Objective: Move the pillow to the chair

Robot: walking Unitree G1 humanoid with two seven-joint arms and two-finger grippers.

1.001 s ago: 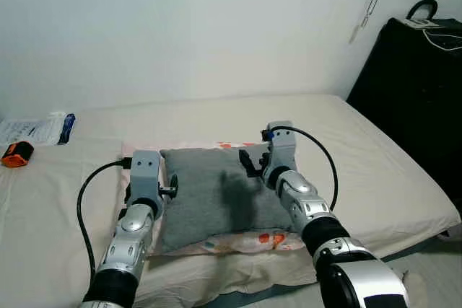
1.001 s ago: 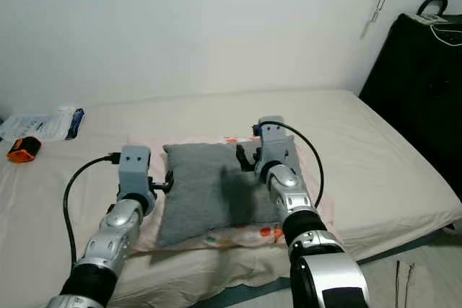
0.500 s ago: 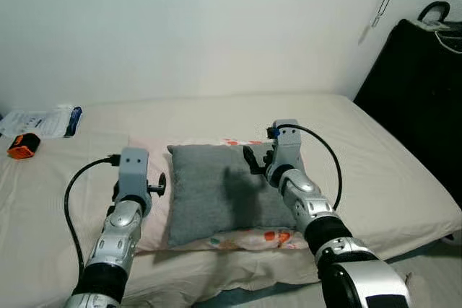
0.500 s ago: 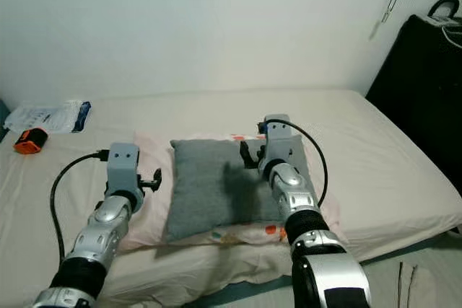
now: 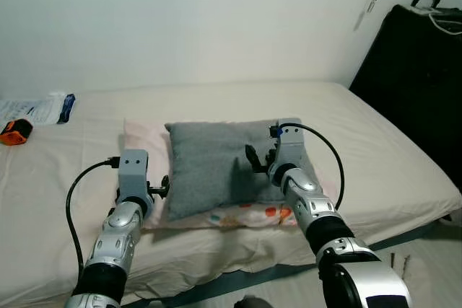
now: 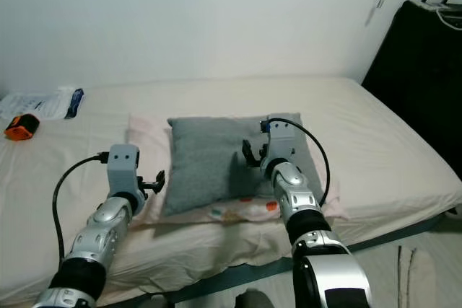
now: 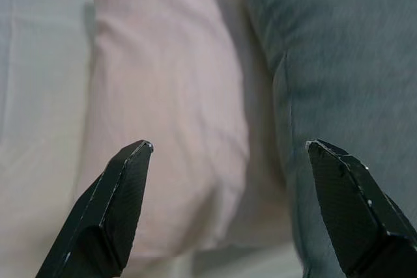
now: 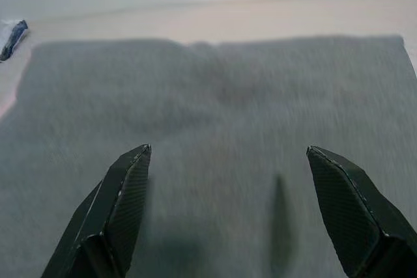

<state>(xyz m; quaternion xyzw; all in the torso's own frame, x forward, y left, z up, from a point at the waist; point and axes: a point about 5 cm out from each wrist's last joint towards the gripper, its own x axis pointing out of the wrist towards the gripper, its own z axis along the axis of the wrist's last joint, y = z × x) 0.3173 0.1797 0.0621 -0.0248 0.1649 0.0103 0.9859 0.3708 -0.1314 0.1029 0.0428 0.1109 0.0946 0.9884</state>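
The soft grey pillow is lying on a pink pillow; both grippers' fingers are spread wide, grasping nothing.

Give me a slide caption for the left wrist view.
Open left gripper hovering over the seam between the pink pillow and the grey pillow lying on it.

Pillow lies on another pillow, apparently mid-bed.

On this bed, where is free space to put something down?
Free: the bed between the grey pillow and its right edge, and the strip between the pillows and the wall. Crowded: the middle, with the pink pillow and both hands; the orange object and packet far left.
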